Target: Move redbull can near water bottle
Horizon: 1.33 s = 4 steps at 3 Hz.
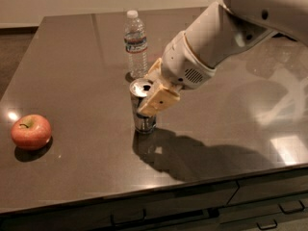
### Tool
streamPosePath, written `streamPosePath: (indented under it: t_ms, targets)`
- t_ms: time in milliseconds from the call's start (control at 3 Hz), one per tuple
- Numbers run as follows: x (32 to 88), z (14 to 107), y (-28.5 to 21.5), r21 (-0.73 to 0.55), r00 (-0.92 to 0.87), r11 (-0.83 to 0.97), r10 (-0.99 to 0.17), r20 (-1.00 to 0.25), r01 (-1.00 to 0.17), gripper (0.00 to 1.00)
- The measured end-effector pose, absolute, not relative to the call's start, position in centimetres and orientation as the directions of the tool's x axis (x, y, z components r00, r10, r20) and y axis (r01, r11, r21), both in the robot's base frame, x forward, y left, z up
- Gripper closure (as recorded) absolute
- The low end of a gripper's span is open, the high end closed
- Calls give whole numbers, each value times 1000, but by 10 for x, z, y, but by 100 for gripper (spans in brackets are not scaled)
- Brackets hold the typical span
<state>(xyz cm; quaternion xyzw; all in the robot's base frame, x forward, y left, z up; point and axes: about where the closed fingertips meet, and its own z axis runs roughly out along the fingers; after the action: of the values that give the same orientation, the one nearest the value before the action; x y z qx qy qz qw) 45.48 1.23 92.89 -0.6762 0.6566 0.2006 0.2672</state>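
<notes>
The redbull can (143, 121) stands upright on the dark table (72, 57), its silver top facing up, in front of the water bottle (135, 44) and a short gap from it. My gripper (146, 91) comes in from the right and is shut on the can's upper part. One tan finger (159, 101) lies across the can's front side, and the other finger (155, 67) is behind it. The bottle is clear with a white cap and stands upright at the far middle of the table.
A red apple (31, 131) lies near the table's left front edge. The big white arm (226, 37) reaches in from the upper right over the table's right half. Drawer fronts (202, 206) run below the front edge.
</notes>
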Motion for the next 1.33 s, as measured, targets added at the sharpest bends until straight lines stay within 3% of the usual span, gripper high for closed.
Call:
streamPosePath:
  t_ms: [333,1333]
  targets:
    - [486,937,-3,-93,-5,78,-792,-610,-993,100]
    - [582,950,-39,-13,-228,312,-721,-654,-950,100]
